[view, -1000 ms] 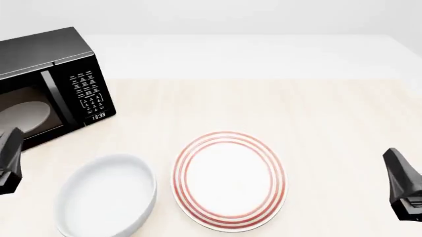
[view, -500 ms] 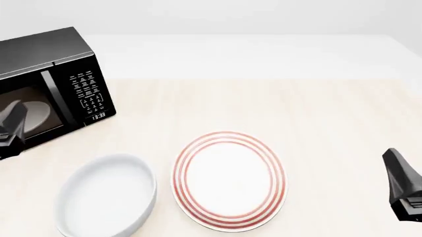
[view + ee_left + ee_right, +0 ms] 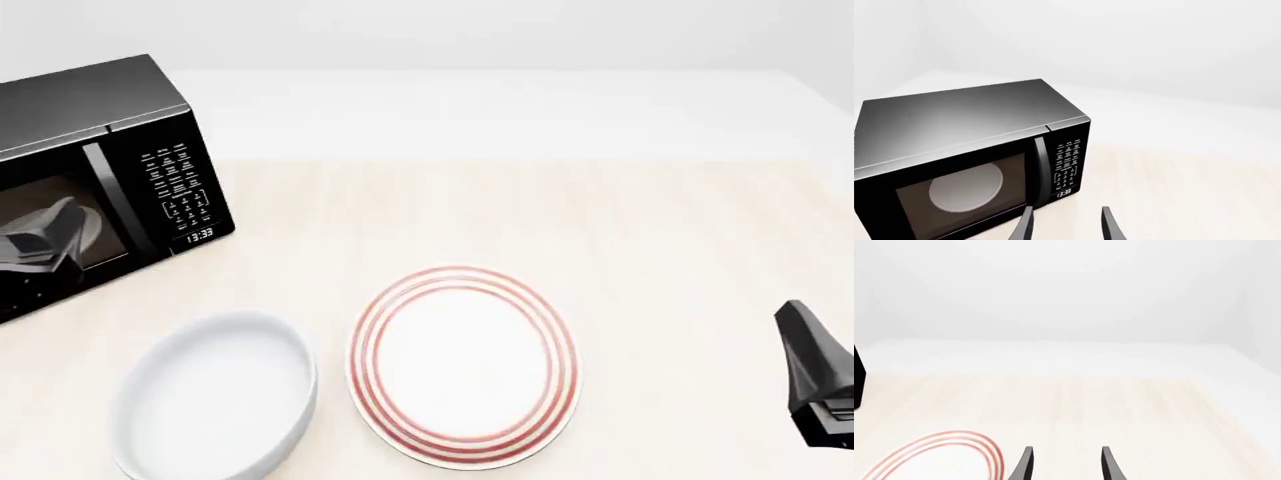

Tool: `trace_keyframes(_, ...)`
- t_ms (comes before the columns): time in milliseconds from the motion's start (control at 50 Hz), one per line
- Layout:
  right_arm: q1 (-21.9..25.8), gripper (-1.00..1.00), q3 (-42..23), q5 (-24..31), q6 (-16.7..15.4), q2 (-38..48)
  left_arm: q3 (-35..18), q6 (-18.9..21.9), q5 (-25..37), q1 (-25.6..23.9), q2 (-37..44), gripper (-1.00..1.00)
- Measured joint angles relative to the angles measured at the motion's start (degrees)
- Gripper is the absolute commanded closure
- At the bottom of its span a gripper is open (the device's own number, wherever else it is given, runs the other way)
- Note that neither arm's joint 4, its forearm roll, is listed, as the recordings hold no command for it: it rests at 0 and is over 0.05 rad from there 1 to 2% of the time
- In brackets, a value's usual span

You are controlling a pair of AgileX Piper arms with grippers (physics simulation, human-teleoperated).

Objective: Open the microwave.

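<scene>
two fingertips of the left gripper stood apart with nothing between them, just short of the door and below the vertical bar handle of the microwave, which sat at the far left of the table with its door shut. the right gripper was likewise spread and empty, low at the right, well apart from the microwave. the risk, as i judged it, was a misaligned approach: the fingers could close beside the handle instead of around it, or press on the keypad panel or door glass and shove the whole box back. compared with a second before, the left gripper had moved up and inward in the front view, now overlapping the door window. the bowl and red-ringed plate had not shifted, nor had the right arm.
</scene>
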Motion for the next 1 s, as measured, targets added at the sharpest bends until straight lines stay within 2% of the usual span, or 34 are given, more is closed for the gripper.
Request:
trace_keyframes(720,0.1,-1.00,0.1,0.2,-0.1,0.1,-2.6,0.1,-11.9,1.1,20.0,-1.00)
trace_keyframes(1000,0.3,-1.00,0.1,0.2,-0.2,0.2,-4.5,1.5,-13.7,1.9,24.4,-1.00)
